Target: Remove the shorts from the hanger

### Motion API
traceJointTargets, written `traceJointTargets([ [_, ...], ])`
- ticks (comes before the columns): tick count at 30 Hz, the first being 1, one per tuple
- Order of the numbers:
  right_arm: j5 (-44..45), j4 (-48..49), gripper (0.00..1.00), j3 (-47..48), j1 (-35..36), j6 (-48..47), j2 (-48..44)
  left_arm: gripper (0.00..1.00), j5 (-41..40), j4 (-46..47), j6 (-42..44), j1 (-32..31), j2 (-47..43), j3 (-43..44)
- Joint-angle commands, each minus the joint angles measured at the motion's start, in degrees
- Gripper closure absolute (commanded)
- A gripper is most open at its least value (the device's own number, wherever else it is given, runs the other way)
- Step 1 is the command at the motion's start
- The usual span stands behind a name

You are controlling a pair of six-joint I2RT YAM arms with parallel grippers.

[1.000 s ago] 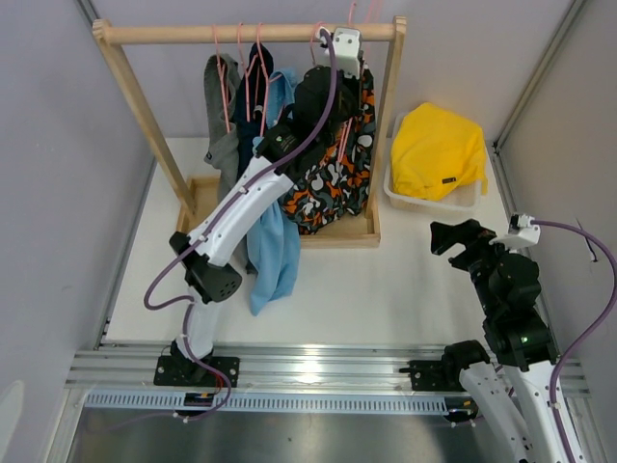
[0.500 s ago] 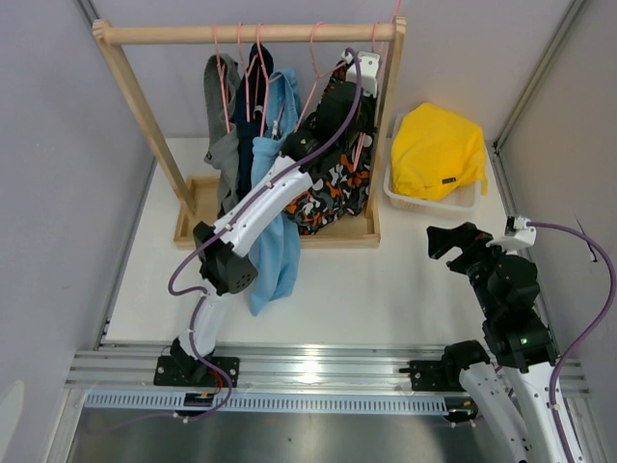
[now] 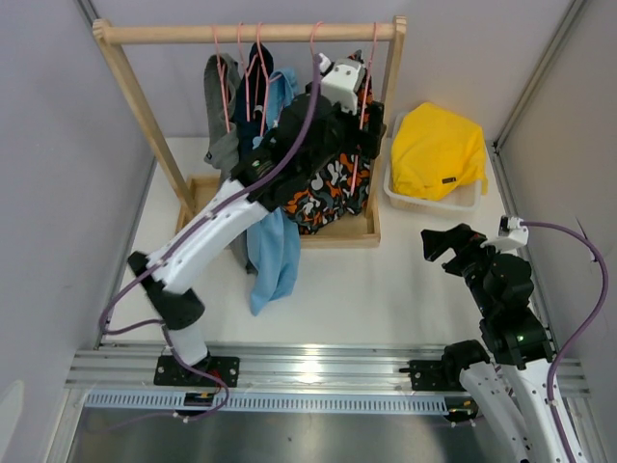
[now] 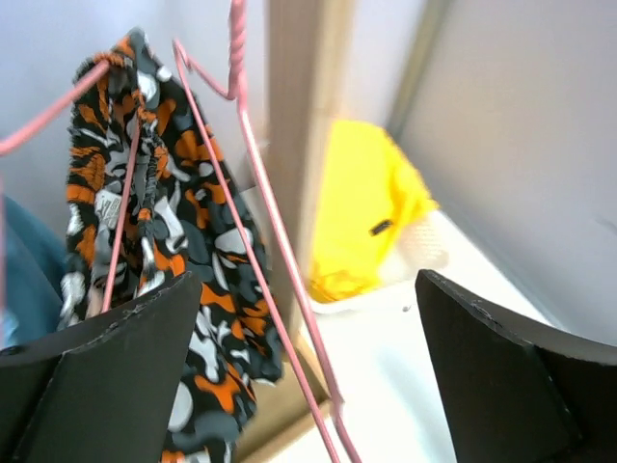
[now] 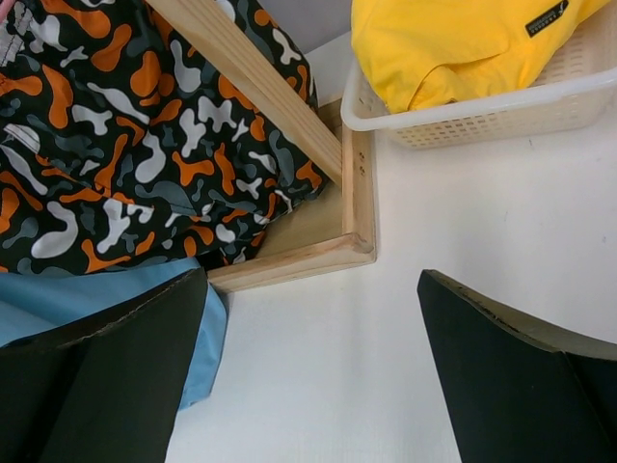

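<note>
Directions refer to the overhead view.

1. Task item. The shorts (image 3: 326, 201), black with orange and white blotches, hang from a pink hanger (image 4: 123, 183) on the wooden rack (image 3: 251, 34) at 12 o'clock. The left wrist view shows their gathered waistband draped over the wire. The hem reaches the rack's base frame (image 5: 289, 253). The left arm (image 3: 212, 231) hides the upper part from above.

2. Left gripper (image 4: 308, 289). Raised to the rail at the rack's 1 o'clock end. Its fingers (image 4: 116, 386) stand wide apart and hold nothing. A second pink hanger (image 4: 265, 207) runs down through the gap, and contact with either finger cannot be confirmed. From above, the wrist and cloth conceal the fingertips.

3. Right gripper (image 5: 308, 280). Well above the table (image 3: 386, 289) at 4 o'clock, fully spread and empty, well apart from the rack.

4. Other items. A blue garment (image 3: 275, 253) hangs just beside the shorts on their 9 o'clock side. A grey garment (image 3: 224, 135) and a dark garment (image 3: 253, 125) hang further toward 9 o'clock, partly behind the arm. A white basket (image 3: 424, 201) holding a yellow garment (image 3: 439, 149) sits at 2 o'clock, beside the rack post (image 4: 299, 145).

5. Limits. The left wrist view cuts off the hanger hooks at its top edge, and its background is blurred. The right wrist view crops the basket at the frame's top and right.
</note>
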Motion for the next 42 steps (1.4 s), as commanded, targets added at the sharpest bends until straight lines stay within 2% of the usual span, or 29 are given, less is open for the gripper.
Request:
traceJointTargets([
  [1,-0.32,1.61,0.01,-0.28,0.53,0.66,-0.17,0.01,0.60,-1.34,0.17,-1.77,-12.61,-4.80],
  [7,-0.84,2.05,0.01,-0.38,1.23,1.89,0.09,0.01,-6.16,1.82,4.81,-0.98,-23.16,-15.01],
  [13,-0.05,0.91,0.01,0.07,2.37,2.24,-0.43,0.01,-4.85,2.43,5.17,3.41,-23.70,-16.68],
  [21,0.91,-1.20,0.01,0.77,3.07,2.42,-1.57,0.01,-1.95,4.20,5.53,6.75,-18.61,-14.50],
  [32,1.97,-4.54,0.00,1.47,3.16,1.89,-3.77,0.02,-2.39,1.13,5.79,9.39,-9.12,-4.22],
  [35,2.14,-4.89,0.01,1.47,3.16,1.71,-3.86,0.04,-2.22,0.33,5.53,10.01,-7.00,-3.24],
  [42,2.23,-5.15,0.00,1.30,3.16,1.10,-3.86,0.19,-1.25,-0.19,4.39,11.24,-4.45,-4.82],
])
